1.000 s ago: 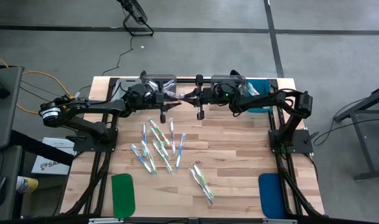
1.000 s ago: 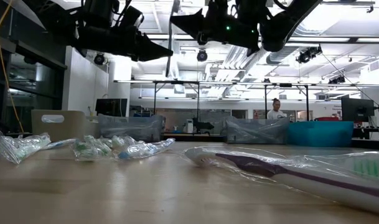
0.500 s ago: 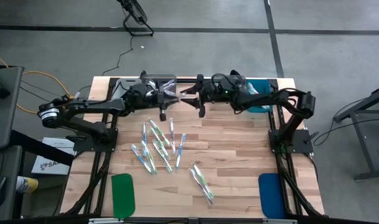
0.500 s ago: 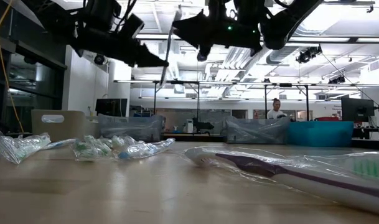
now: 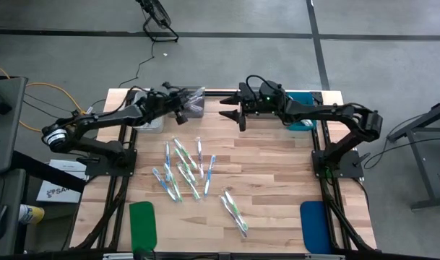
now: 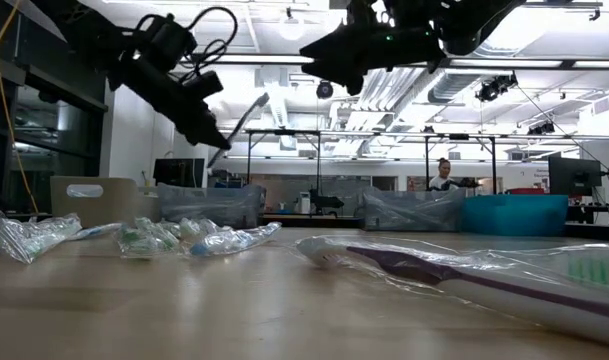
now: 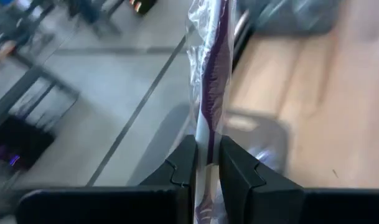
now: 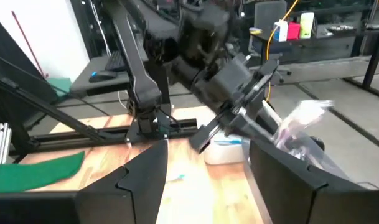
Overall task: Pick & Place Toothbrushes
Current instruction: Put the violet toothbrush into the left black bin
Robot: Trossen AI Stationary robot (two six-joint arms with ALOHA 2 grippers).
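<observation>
Handed over — left end effector [image 7: 206,163] clamps toothbrush [image 7: 209,81], seemingly purple; right end effector [image 5: 233,114] spread, apart.

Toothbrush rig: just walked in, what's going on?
The left claw is shut on a clear-wrapped toothbrush with a purple handle, holding it up over the table's far left side near a clear plastic bin. The right claw hangs open and empty beside it at the far edge. About a dozen wrapped toothbrushes lie loose mid-table on the wooden tabletop.
</observation>
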